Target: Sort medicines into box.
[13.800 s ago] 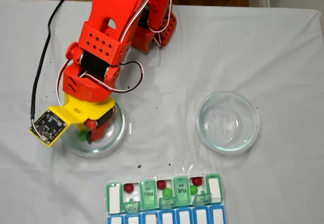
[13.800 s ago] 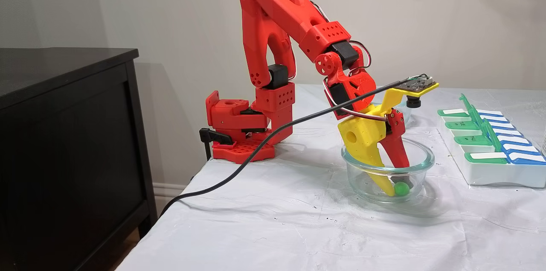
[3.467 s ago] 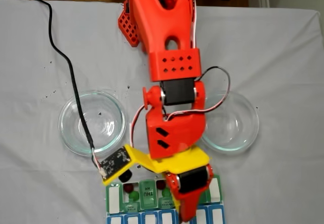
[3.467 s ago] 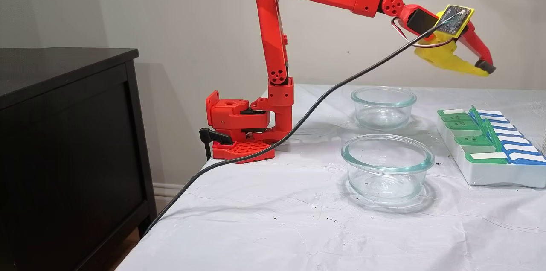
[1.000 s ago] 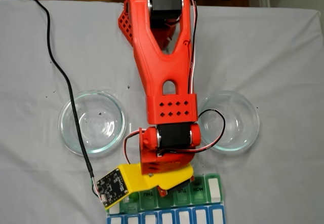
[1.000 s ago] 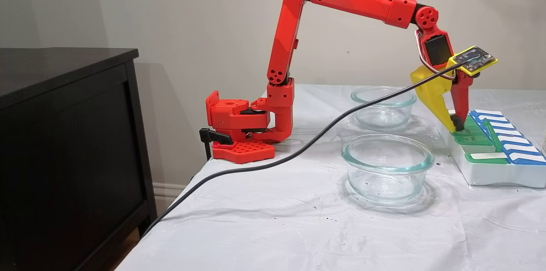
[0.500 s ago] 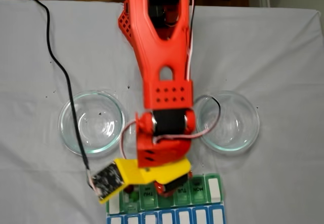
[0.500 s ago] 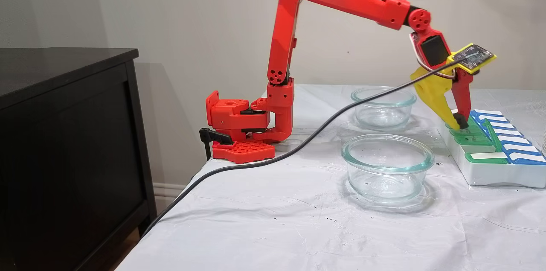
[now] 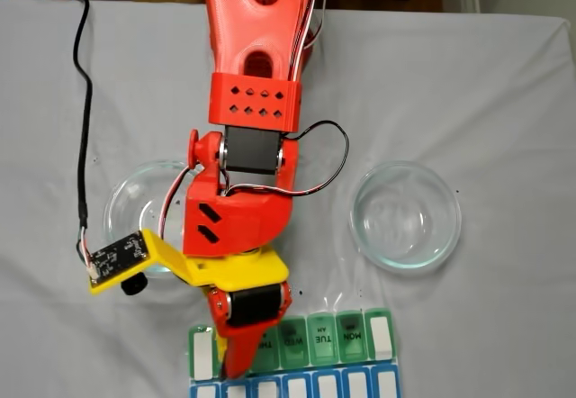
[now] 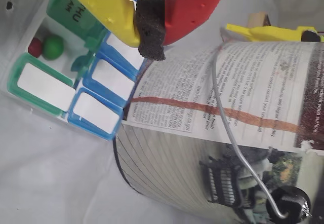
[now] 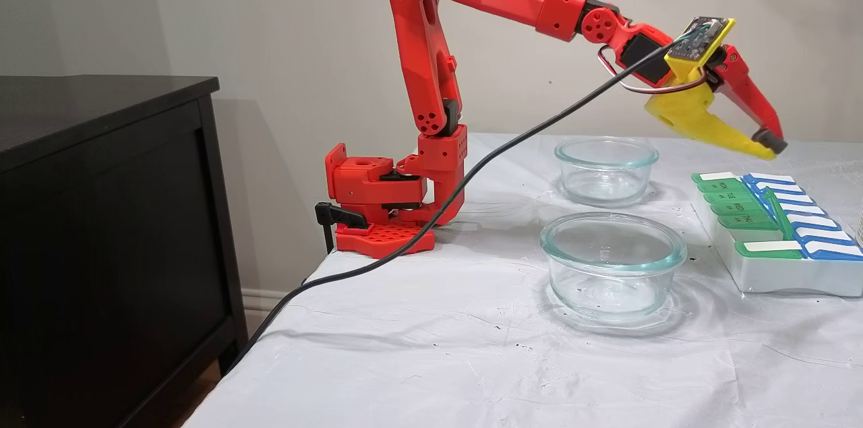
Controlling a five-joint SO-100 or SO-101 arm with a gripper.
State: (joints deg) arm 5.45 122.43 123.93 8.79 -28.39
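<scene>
Wrist view: the red-and-yellow pincer is closed, holding nothing, above the flat green-and-blue plastic pill organiser — one glossy green ball and one dark red ball share an open compartment.

In the side fixed view the gripper hangs clear above the box, tips together, open air beneath it; one raised green lid juts up from the box's middle rows. Left of the box, the near glass dish and the far glass dish stand apart with bare cloth between them; the black cable sags across the space left of the dishes. In the wrist view a tall printed can stands just beside the box's blue row, blocking that side.
</scene>
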